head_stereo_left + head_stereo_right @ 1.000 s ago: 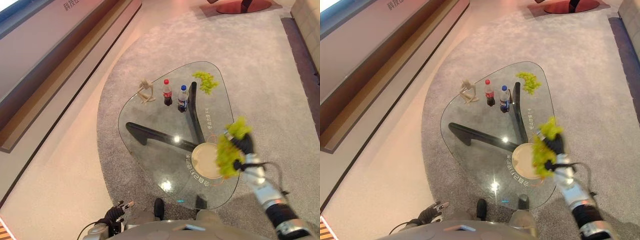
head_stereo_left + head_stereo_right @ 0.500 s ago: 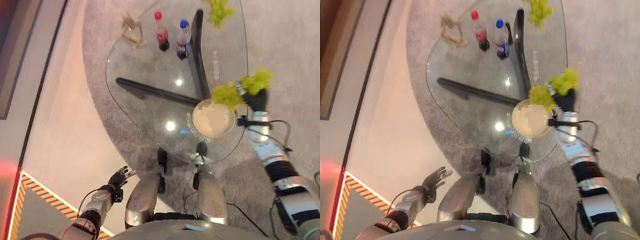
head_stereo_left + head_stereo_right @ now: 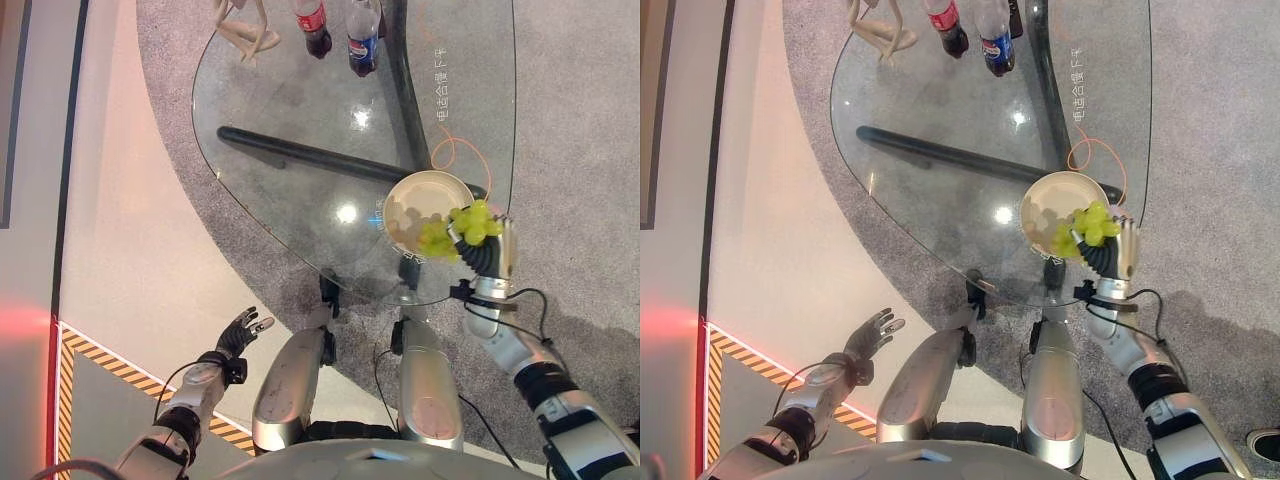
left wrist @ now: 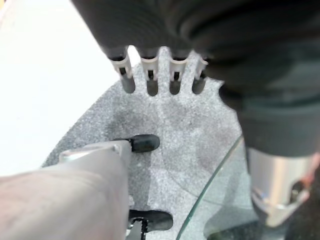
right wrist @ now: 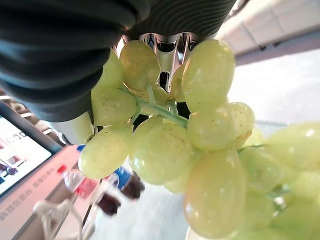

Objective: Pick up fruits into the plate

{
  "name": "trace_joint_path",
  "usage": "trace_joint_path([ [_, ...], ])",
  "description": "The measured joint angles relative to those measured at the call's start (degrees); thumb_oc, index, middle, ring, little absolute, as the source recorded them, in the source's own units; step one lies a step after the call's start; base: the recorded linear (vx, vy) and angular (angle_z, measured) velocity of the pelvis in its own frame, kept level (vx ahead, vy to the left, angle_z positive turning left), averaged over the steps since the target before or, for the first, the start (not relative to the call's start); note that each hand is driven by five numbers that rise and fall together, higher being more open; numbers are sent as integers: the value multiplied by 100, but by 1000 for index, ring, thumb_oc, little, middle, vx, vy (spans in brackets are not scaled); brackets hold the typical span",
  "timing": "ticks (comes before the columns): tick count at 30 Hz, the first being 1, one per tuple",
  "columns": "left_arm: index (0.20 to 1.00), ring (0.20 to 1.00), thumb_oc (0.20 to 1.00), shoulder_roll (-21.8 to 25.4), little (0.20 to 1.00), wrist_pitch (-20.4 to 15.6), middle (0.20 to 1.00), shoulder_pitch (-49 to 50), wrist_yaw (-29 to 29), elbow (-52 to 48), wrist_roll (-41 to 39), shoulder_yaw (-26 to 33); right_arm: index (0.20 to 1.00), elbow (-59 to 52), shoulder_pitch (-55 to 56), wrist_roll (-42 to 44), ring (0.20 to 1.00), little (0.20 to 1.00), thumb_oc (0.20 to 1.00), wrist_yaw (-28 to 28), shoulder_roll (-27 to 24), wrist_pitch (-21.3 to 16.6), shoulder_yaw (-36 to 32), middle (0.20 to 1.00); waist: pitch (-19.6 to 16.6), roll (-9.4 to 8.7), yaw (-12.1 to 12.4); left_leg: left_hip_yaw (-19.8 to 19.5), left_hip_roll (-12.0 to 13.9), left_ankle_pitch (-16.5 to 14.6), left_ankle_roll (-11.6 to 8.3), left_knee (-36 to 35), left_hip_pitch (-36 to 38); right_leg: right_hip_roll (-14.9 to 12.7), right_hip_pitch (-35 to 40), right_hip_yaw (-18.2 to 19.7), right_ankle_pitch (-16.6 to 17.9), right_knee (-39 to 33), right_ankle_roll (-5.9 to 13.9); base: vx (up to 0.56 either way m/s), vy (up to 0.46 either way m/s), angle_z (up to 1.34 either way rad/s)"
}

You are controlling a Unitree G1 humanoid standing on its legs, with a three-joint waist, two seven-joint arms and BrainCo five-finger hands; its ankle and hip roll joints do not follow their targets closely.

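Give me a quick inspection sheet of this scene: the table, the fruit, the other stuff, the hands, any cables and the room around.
Surface: glass table with dark legs under the glass, standing on grey carpet.
Job's things: green grapes held over the near edge of the cream plate.
Clutter: two bottles, one red-capped, one blue-capped; a pale wooden figure; all at the table's far side.
Hands: right hand curled round the grapes' stem; left hand low beside the table, fingers straight, holding nothing.
Cables: thin orange loop on the glass by the plate.
Surroundings: pale floor; striped floor edge.
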Motion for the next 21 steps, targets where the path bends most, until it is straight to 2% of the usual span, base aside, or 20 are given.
trace_joint_path([
  [4,1000,1000,1000,0,1000,-8,1000,1,-64,-88,-3,-14,200,192,-209,179,200,200,200,175,-22,-102,6,200,0,0,-1,6,-3,60,1,1,-233,-12,-310,18,-1,158,-2,0,0,0],
  [14,1000,1000,1000,12,1000,-18,1000,1,-90,-89,-121,-13,200,329,-379,302,200,200,200,203,-32,-181,0,200,-2,2,26,24,-21,136,22,2,-489,-45,-672,52,-3,371,-3,0,0,0],
  [21,1000,1000,1000,16,1000,-18,1000,0,-90,-131,-129,-19,200,472,-637,389,200,200,200,154,-82,-56,-16,200,-3,5,33,20,-21,234,22,13,-825,-62,-1109,58,-13,596,-17,0,0,0],
])
